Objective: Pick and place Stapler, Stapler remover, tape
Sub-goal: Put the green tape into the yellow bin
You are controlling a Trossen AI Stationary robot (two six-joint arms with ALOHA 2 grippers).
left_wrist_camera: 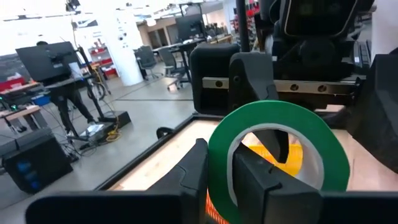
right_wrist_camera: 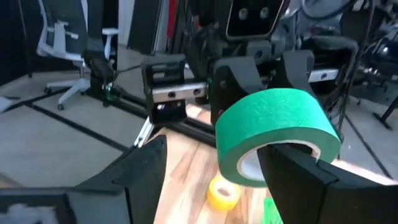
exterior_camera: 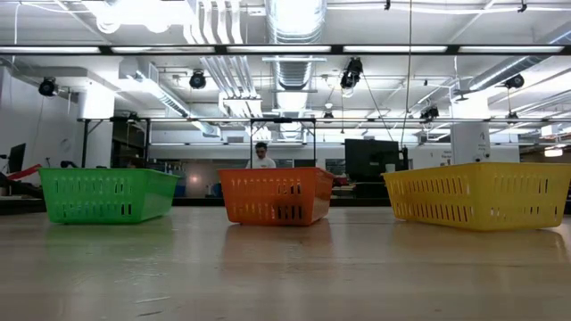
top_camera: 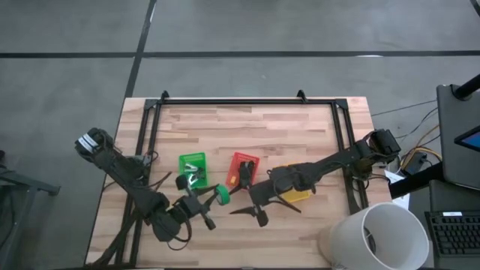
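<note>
The left gripper [top_camera: 208,201] is clenched on the rim of the green tape roll [top_camera: 222,195]. In the left wrist view one of its dark fingers [left_wrist_camera: 193,174] sits outside the ring and the other inside the pale hole. The roll is held clear of the table [top_camera: 247,127], above its near middle, just near of the gap between the green bin [top_camera: 193,166] and the red bin [top_camera: 242,166]. It stands on edge, with its open face turned back along the left arm and its hole running roughly left to right. That arm comes in low from the near left edge and stretches right toward the centre.

The right gripper [top_camera: 253,214] faces it from the other side, released. Its fingers [right_wrist_camera: 140,171] are spread wide, one just beside the roll and the other well apart from it. The right arm reaches in from the far right edge, bends at the elbow and crosses over the yellow bin [top_camera: 298,196].

Two tape rolls show: the green one in the grip, and one yellow tape roll [right_wrist_camera: 222,191] lying flat on the wood below it. There are three bins in a row, green at left, red in the middle and yellow at right. Something yellow lies in the red bin, too small to tell what it is. A person [exterior_camera: 260,156] stands in the room far behind the table.
</note>
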